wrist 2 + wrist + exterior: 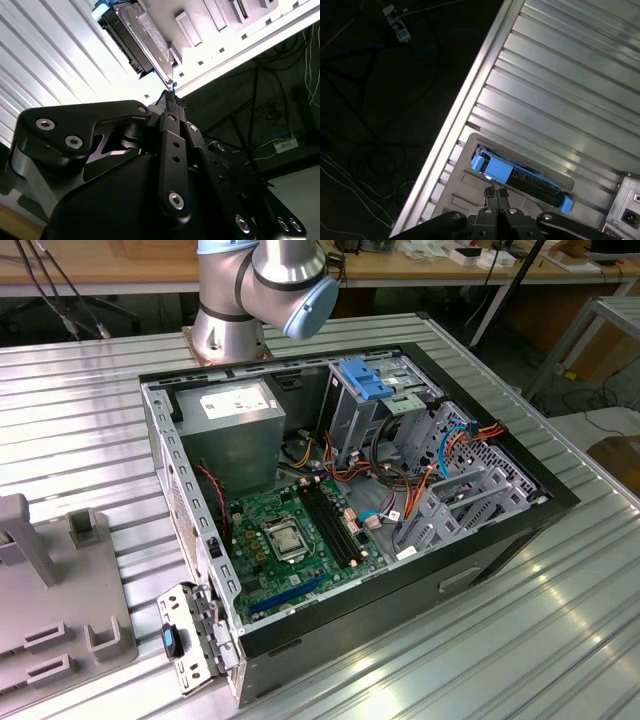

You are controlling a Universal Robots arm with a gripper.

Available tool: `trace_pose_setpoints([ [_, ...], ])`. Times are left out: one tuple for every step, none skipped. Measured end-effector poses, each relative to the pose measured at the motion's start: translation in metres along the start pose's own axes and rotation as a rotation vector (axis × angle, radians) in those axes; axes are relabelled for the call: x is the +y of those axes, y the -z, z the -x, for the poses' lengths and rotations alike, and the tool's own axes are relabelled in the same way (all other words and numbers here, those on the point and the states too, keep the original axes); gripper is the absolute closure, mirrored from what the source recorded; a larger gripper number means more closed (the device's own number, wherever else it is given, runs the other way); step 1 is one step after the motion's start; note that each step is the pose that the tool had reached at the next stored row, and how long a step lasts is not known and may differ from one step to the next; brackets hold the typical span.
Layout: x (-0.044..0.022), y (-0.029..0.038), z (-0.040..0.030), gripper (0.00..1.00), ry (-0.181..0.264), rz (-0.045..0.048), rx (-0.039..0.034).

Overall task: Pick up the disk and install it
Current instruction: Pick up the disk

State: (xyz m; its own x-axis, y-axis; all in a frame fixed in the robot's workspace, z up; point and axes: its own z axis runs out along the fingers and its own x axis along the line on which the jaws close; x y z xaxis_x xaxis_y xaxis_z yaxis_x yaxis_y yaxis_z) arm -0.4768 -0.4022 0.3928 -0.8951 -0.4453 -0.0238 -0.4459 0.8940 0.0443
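The disk (520, 176), a grey drive in a bright blue carrier, stands on edge in a light grey holder (462, 192) near the corner of the ribbed metal table. In the second wrist view the disk (140, 37) shows its labelled grey face and one blue end. My gripper (496, 192) hovers just short of the disk's long side, its two black fingers pressed together with nothing between them. The gripper's tips (172, 96) end a short way from the drive in the second wrist view, without touching it.
An open computer case (200, 570) lies on the table, with a green motherboard (290, 540) and a drive cage topped by a blue bracket (365, 380). The arm's base (230, 330) stands behind it. The table edge (450, 135) drops to a dark floor with cables.
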Motion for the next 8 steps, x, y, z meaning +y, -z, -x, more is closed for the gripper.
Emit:
trace_pose_setpoints([
  [0.0,0.0,0.0,0.89,0.022,0.0005,0.001],
  [0.0,0.0,-0.0001,0.89,0.038,0.0009,0.0017],
  [0.0001,0.0,-0.0001,0.89,0.057,0.0014,0.0025],
  [0.0001,0.0,-0.0001,0.89,0.073,0.0017,0.0032],
  [0.0001,0.0,-0.0002,0.89,0.105,0.0025,0.0046],
  [0.0001,0.0,-0.0002,0.89,0.134,0.0032,0.0059],
  [0.0001,0.0,-0.0003,0.89,0.159,0.0038,0.007],
  [0.0002,0.0,-0.0004,0.89,0.177,0.0042,0.0079],
])
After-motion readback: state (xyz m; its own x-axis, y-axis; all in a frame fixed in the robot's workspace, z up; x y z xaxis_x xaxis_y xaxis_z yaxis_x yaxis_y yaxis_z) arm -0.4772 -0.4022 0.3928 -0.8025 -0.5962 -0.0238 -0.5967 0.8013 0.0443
